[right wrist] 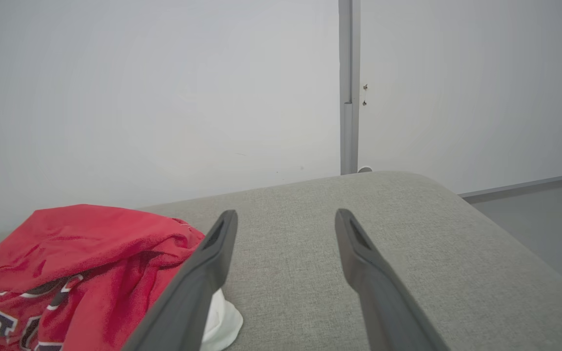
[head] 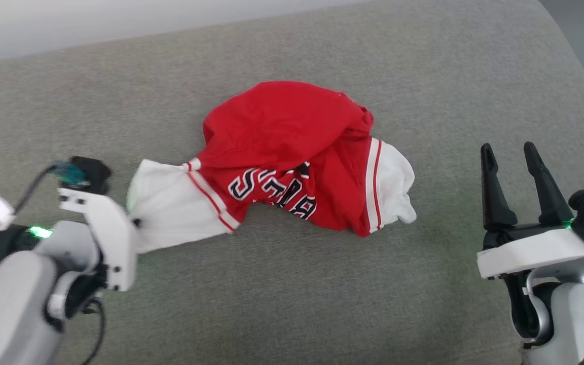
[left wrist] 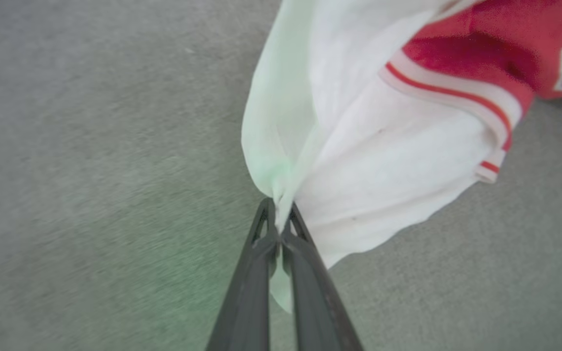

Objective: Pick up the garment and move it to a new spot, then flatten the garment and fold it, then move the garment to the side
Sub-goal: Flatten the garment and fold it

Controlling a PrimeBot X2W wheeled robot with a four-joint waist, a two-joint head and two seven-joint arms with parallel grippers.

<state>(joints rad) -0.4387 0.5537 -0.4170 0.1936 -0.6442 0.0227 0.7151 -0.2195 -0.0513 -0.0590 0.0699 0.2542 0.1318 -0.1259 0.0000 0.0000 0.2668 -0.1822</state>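
Observation:
The garment [head: 292,152], a red jersey T-shirt with white sleeves and black lettering, lies crumpled in the middle of the grey cushioned surface [head: 292,284]. My left gripper [head: 135,222] is shut on the edge of its left white sleeve [left wrist: 359,161], which is stretched out toward me; in the left wrist view the two dark fingers [left wrist: 281,214] pinch a gather of white cloth. My right gripper [head: 512,152] stands open to the right of the garment, apart from it, with nothing between its fingers. The right wrist view has the garment [right wrist: 76,263] at the lower left.
The surface's far edge [head: 170,35] meets a pale wall. Its right side curves down at a rounded corner [right wrist: 456,195], with floor beyond. A grey vertical post [right wrist: 349,87] stands against the wall.

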